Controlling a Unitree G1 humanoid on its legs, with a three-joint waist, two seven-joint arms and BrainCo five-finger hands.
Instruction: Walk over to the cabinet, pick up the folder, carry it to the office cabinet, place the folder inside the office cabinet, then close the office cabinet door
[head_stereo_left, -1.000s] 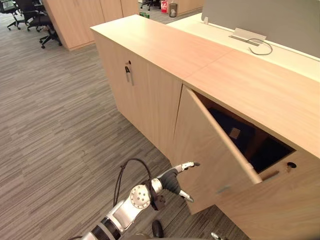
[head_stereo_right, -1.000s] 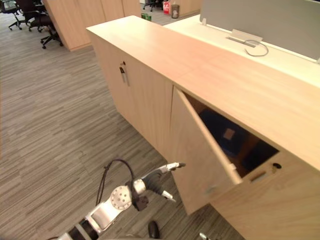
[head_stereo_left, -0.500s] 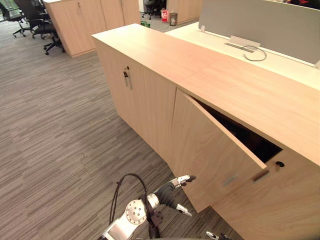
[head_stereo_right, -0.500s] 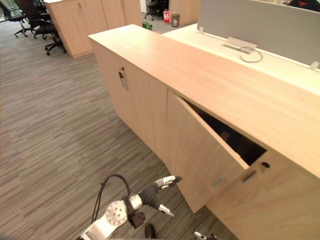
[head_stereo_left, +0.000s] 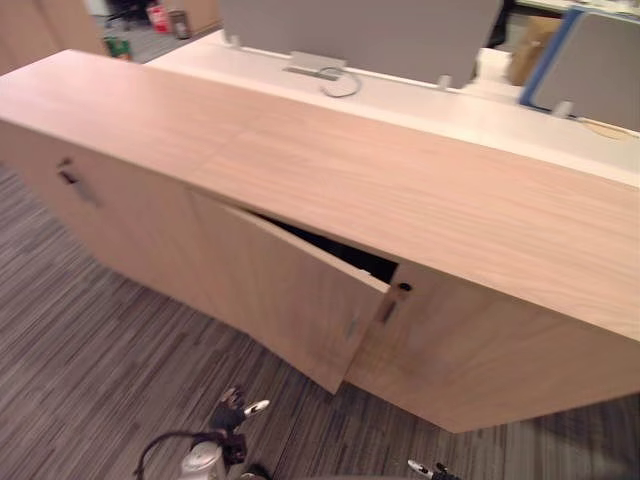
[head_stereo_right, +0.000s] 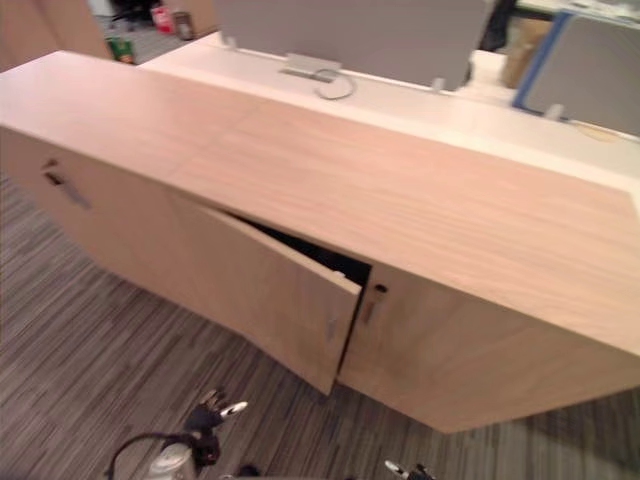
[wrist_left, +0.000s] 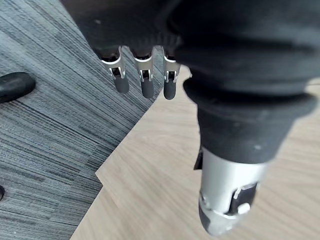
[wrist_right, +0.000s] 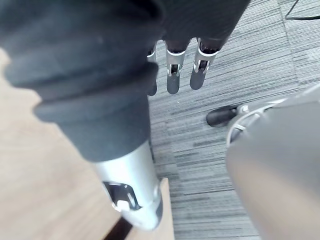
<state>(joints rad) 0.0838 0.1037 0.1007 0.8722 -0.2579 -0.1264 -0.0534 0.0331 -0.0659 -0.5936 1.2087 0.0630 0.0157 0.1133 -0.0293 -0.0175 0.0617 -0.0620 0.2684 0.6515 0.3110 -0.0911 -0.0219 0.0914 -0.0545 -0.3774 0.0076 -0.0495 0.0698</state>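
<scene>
Your left hand (wrist_left: 144, 82) and right hand (wrist_right: 172, 80) hang slack-fingered and empty near the office cabinet door (head_stereo_left: 290, 300), which stands ajar.

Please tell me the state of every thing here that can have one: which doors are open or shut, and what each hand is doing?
Office cabinet door: ajar, swung out a little, with a dark gap behind its top edge.
Door to its right: shut.
Door at the far left: shut.
Left hand: open, fingers straight, holding nothing.
Right hand: open, fingers straight, holding nothing.
</scene>
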